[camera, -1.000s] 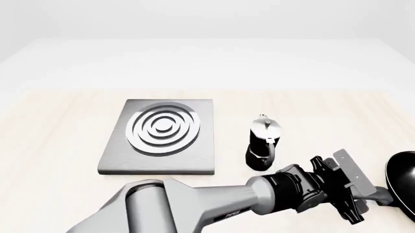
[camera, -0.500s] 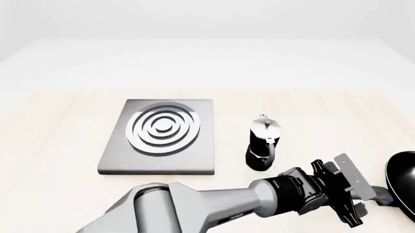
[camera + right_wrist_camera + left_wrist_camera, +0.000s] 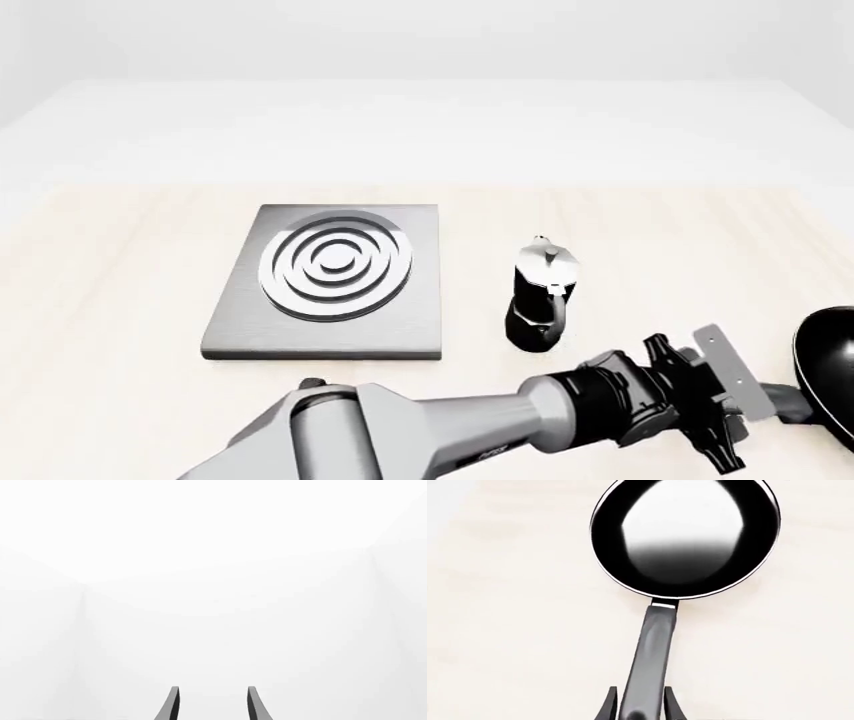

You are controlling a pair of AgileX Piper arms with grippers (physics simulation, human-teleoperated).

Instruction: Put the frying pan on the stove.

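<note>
The frying pan (image 3: pixel 686 535), round and black with a glossy inside, lies on the table at the near right; only its edge (image 3: pixel 834 372) shows in the front view. Its long dark grey handle (image 3: pixel 654 655) runs back between my left gripper's fingers. My left gripper (image 3: pixel 640 707) has its fingers (image 3: pixel 607 707) pressed to both sides of the handle near its end, low over the table (image 3: pixel 767 398). The stove (image 3: pixel 327 280), a grey slab with silver rings, lies far to the left. My right gripper (image 3: pixel 212 705) is open and empty, facing blank white.
A black-and-silver moka pot (image 3: pixel 541 300) stands between the stove and the pan, just beyond my left forearm (image 3: pixel 534 425). The pan sits at the right edge of the front view.
My left gripper has sunk lower and a little further right along the pan's handle. The pan, moka pot and stove have not moved.
</note>
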